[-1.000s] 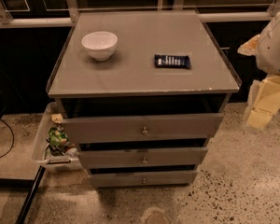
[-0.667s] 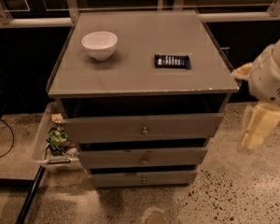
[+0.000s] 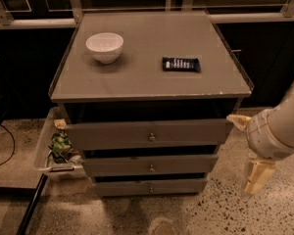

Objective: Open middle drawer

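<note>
My claw (image 3: 240, 155) hangs off the right side of the grey wooden counter (image 3: 147, 84), level with the drawers beneath it and touching none of them. Its two cream fingers (image 3: 257, 177) stand apart, one reaching toward the counter's front corner and one pointing down at the speckled stone floor (image 3: 210, 214). I read it as spread, though from this angle I would not swear how wide.

The middle drawer (image 3: 186, 163), grey, flat-fronted and second of three, lies to the left of my claw. It looks shut or nearly so. Its small round brass knob (image 3: 151, 168) sits at the centre of the front, well apart from me.

To do this well I should swing round to the front and come in square to that face. I must match the middle knob's height, not the taller top drawer (image 3: 112, 133) or the slim bottom drawer (image 3: 186, 186). The knob is small, so I should centre it between my fingers, close on it, then pull straight out without lifting or twisting.
</note>
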Robot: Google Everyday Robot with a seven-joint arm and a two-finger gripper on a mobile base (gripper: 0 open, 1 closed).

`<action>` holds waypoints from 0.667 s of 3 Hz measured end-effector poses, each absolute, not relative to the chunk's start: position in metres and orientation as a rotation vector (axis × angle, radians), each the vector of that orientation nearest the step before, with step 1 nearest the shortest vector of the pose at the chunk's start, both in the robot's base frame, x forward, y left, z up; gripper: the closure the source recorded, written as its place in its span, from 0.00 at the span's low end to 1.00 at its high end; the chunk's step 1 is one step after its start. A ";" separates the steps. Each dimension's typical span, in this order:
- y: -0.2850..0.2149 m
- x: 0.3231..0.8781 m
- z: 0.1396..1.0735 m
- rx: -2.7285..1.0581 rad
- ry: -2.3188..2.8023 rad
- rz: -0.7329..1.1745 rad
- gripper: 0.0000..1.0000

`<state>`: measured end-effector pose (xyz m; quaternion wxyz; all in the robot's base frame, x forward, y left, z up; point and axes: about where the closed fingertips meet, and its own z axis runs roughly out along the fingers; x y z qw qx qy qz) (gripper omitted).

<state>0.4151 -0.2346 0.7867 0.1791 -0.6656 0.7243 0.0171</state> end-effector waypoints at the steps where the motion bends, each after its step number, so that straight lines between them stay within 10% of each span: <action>1: -0.236 0.424 0.786 -1.902 1.992 0.001 0.00; 2: -0.236 0.423 0.786 -1.901 1.994 0.003 0.00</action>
